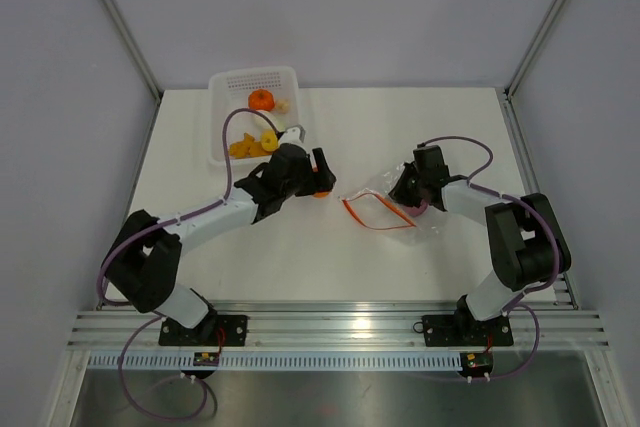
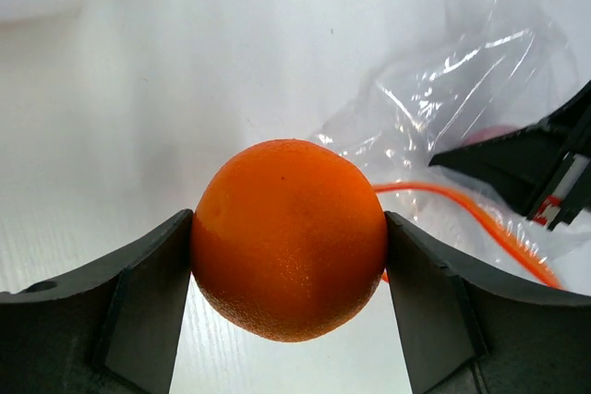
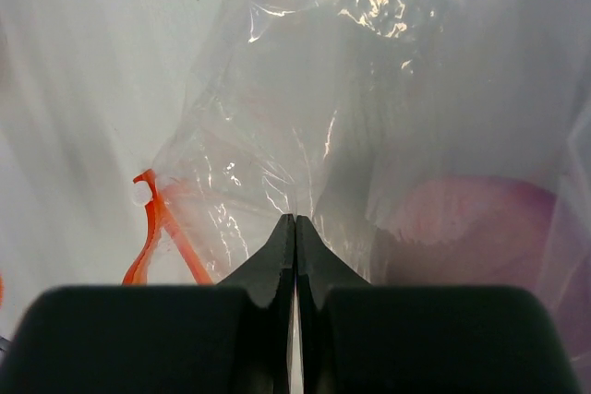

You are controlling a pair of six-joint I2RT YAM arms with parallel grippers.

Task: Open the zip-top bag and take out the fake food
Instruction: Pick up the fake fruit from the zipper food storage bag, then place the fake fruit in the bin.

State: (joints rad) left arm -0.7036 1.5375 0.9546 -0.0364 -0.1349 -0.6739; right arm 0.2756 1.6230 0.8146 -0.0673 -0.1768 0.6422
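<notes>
The clear zip-top bag [image 1: 385, 202] lies right of the table's middle, its red-orange zipper strip [image 1: 375, 219] on the near-left side. A purple-pink piece of fake food [image 3: 471, 219] shows through the plastic. My right gripper [image 3: 295, 220] is shut, its tips pinching the crinkled film of the bag [image 3: 305, 117] near the zipper end [image 3: 157, 228]. My left gripper [image 2: 288, 256] is just left of the bag [image 2: 443, 99], above the table. It is shut on an orange tangerine-like ball [image 2: 288, 237], which fills the gap between both fingers.
A white perforated basket [image 1: 225, 87] stands at the back left. It holds an orange ball [image 1: 261, 99] and yellow pieces [image 1: 255, 143]. The right gripper's black body [image 2: 526, 163] shows at the right edge of the left wrist view.
</notes>
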